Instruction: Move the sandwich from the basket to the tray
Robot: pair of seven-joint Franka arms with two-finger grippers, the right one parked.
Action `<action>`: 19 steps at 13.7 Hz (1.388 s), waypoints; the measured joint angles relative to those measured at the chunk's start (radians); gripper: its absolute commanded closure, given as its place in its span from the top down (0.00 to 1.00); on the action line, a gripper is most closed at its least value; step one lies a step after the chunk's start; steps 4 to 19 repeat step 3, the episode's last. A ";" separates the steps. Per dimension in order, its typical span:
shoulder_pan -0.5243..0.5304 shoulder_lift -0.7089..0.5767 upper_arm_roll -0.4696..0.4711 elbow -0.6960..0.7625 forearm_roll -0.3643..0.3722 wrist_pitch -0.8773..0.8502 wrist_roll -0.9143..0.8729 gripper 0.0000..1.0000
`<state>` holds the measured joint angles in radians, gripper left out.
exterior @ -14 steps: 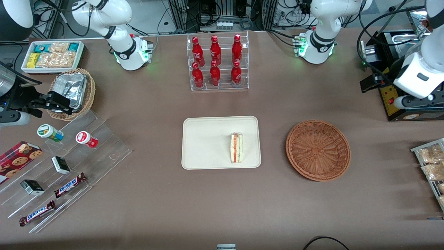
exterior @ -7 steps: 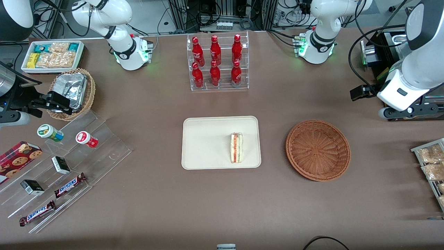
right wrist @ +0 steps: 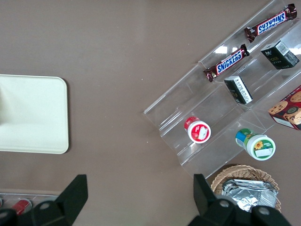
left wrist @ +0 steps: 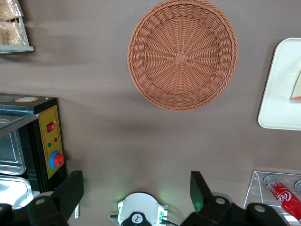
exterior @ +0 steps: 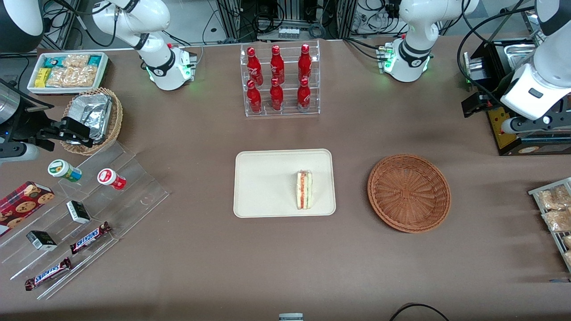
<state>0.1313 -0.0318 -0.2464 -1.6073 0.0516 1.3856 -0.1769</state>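
The gripper (left wrist: 136, 188) of the working left arm hangs high above the table at the working arm's end, beside the black control box (exterior: 513, 129). Its two fingers (left wrist: 70, 188) stand wide apart, with nothing between them.

The basket (exterior: 409, 192) lies on the table below the gripper, nearer to the front camera than it, and well apart from it. The basket holds nothing.

The tray (exterior: 267, 183) lies flat on the table past the basket, toward the parked arm's end, well apart from the gripper. The sandwich (exterior: 304, 189) rests on the tray, close to the tray edge that faces the basket. Its red and green filling layers face upward.

The rack of red bottles (exterior: 279, 80) stands farther from the front camera than the tray. In the left wrist view, one red bottle (left wrist: 282, 193) shows near the gripper.
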 measured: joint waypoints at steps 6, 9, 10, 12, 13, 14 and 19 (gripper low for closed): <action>-0.027 0.002 0.006 -0.010 0.000 0.008 0.003 1.00; -0.027 0.002 0.006 -0.010 0.000 0.008 0.003 1.00; -0.027 0.002 0.006 -0.010 0.000 0.008 0.003 1.00; -0.027 0.002 0.006 -0.010 0.000 0.008 0.003 1.00; -0.027 0.002 0.006 -0.010 0.000 0.008 0.003 1.00; -0.027 0.002 0.006 -0.010 0.000 0.008 0.003 1.00; -0.027 0.002 0.006 -0.010 0.000 0.008 0.003 1.00</action>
